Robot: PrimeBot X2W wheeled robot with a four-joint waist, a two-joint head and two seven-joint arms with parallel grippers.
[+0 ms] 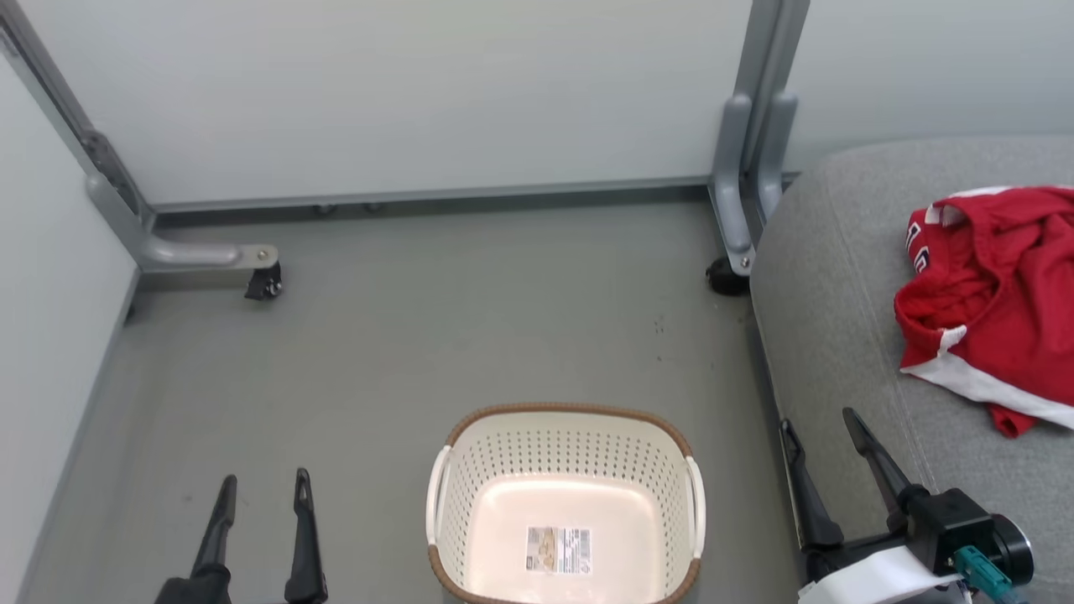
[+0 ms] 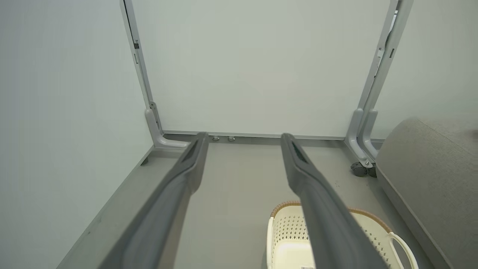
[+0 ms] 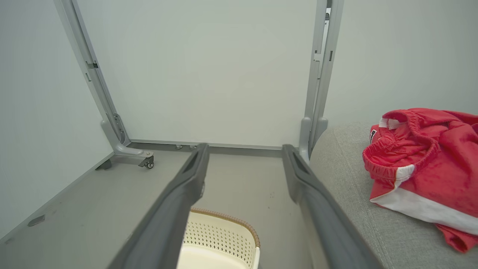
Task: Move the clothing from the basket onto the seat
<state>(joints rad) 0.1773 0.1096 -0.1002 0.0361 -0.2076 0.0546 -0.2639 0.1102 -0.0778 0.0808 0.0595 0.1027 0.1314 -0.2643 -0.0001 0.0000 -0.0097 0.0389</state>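
The red clothing (image 1: pixel 990 294) with white stripes lies bunched on the grey seat (image 1: pixel 831 277) at the right, and the right wrist view shows the clothing (image 3: pixel 422 164) on the seat (image 3: pixel 347 179) too. The cream basket (image 1: pixel 470 470) with its brown rim stands on the floor at bottom centre, holding nothing but a label (image 1: pixel 558 549). My left gripper (image 1: pixel 264 486) is open at the lower left, left of the basket (image 2: pixel 283 231). My right gripper (image 1: pixel 818 419) is open over the seat's front edge, between the basket (image 3: pixel 224 235) and the clothing.
Pale partition panels on grey metal posts with castors (image 1: pixel 264 285) close off the back and left. A second post foot (image 1: pixel 730 243) stands by the seat's rounded corner. Grey floor (image 1: pixel 436 335) lies between basket and panels.
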